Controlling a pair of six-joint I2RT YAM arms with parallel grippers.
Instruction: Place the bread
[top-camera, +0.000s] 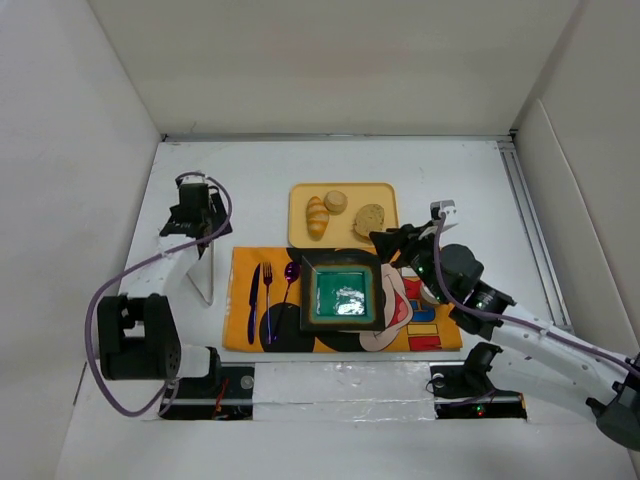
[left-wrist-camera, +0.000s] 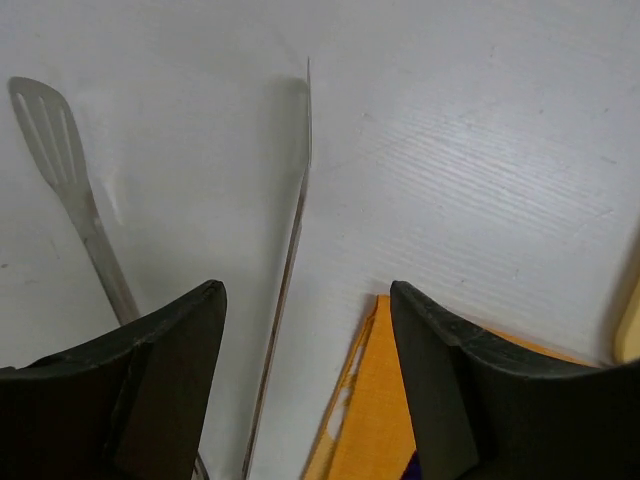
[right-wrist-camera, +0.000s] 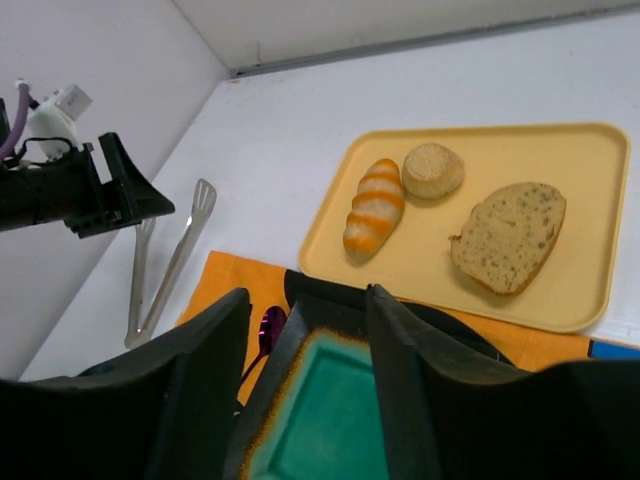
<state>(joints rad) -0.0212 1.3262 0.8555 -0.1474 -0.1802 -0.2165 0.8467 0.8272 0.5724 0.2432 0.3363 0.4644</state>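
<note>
Right end effector (right-wrist-camera: 306, 298) is hanging with its fingers spread, pinching nothing, on the near side of the bread. All three pieces of bread are lying on a yellow tray (right-wrist-camera: 590, 160) at the far middle of the tabletop (top-camera: 470, 180). A long ridged roll (right-wrist-camera: 373, 207) is sitting at the left, a small round bun (right-wrist-camera: 432, 170) is resting just beside its far end, and a rough oval slice (right-wrist-camera: 508, 235) is lying flat at the right, apart from the other two. Just in front of the tray an orange placemat (top-camera: 238, 330) with a cartoon figure is covering the tabletop, and a dark square plate (top-camera: 343, 262) with a teal inside is sitting on it. The right end effector's spread fingers are standing over the far rim of this plate; whether they are touching it I cannot tell. On the left part of the placemat a knife (top-camera: 253, 300), a fork (top-camera: 267, 290) and a purple spoon (top-camera: 291, 270) are lying side by side. Left of the placemat, a pair of metal tongs (right-wrist-camera: 180, 250) is lying on the bare tabletop. Left end effector (left-wrist-camera: 305, 290) is hovering above them, its fingers spread wide and gripping nothing, with one thin arm of the tongs showing between them and the slotted arm off to one side
</note>
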